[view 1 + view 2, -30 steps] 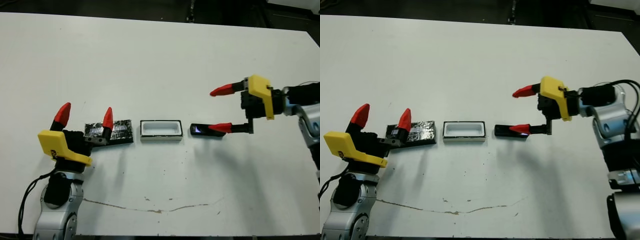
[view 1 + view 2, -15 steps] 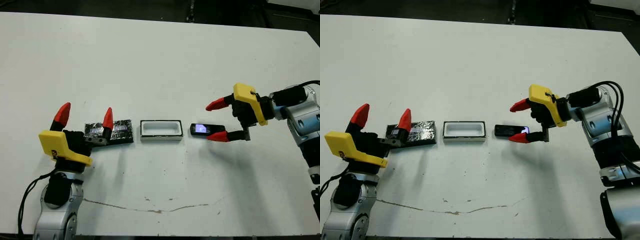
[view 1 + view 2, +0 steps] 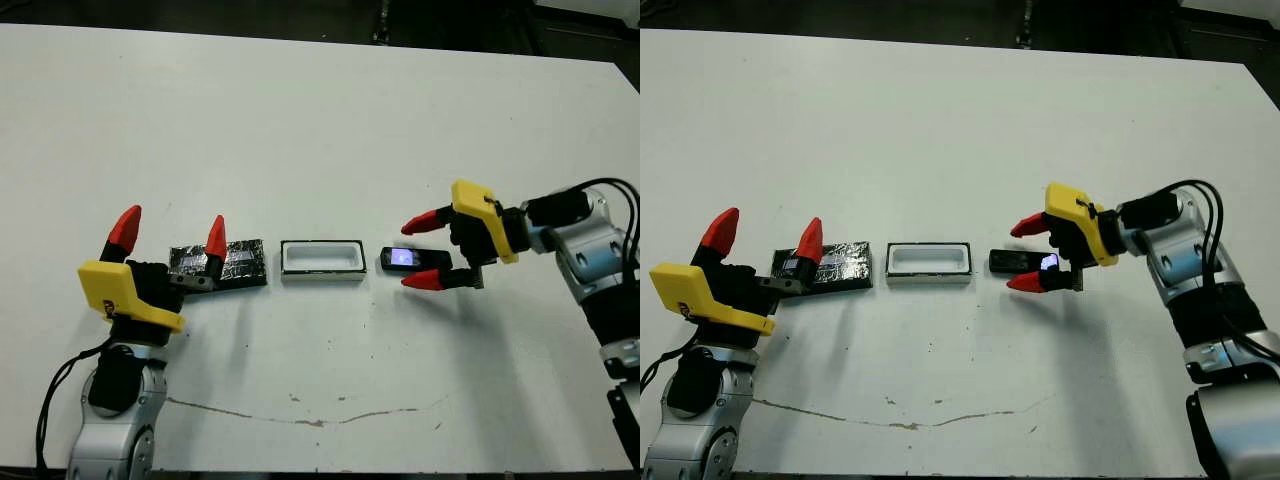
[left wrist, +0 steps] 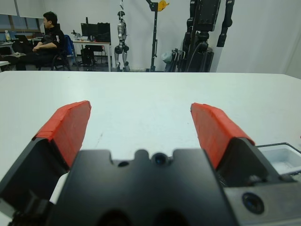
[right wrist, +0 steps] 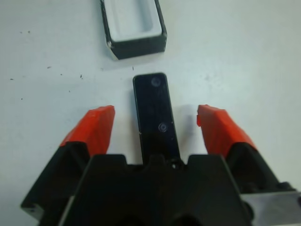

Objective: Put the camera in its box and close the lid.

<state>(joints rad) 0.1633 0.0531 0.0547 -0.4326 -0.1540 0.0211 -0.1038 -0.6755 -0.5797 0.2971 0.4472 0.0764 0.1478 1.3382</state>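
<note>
The camera (image 3: 404, 259), a small black oblong with a bluish glossy face, lies flat on the white table just right of the box (image 3: 321, 259), a shallow white-lined tray with a dark rim. My right gripper (image 3: 420, 251) is open and straddles the camera's right end, one finger on each side; the right wrist view shows the camera (image 5: 155, 113) between the red fingertips (image 5: 97, 126) with gaps on both sides, the box (image 5: 132, 26) beyond it. The lid (image 3: 230, 263), black and crinkly, lies left of the box. My left gripper (image 3: 170, 234) is open, raised beside the lid's left end.
The table's front edge (image 3: 400, 468) runs close below both arms, with a thin brown scratch (image 3: 300, 415) near it. Beyond the table's far side, the left wrist view shows a seated person (image 4: 46, 40) and equipment stands (image 4: 202, 33).
My right gripper has moved left and lowered, coming around the camera's right end with its fingers closer together. The left arm, lid and box have not moved.
</note>
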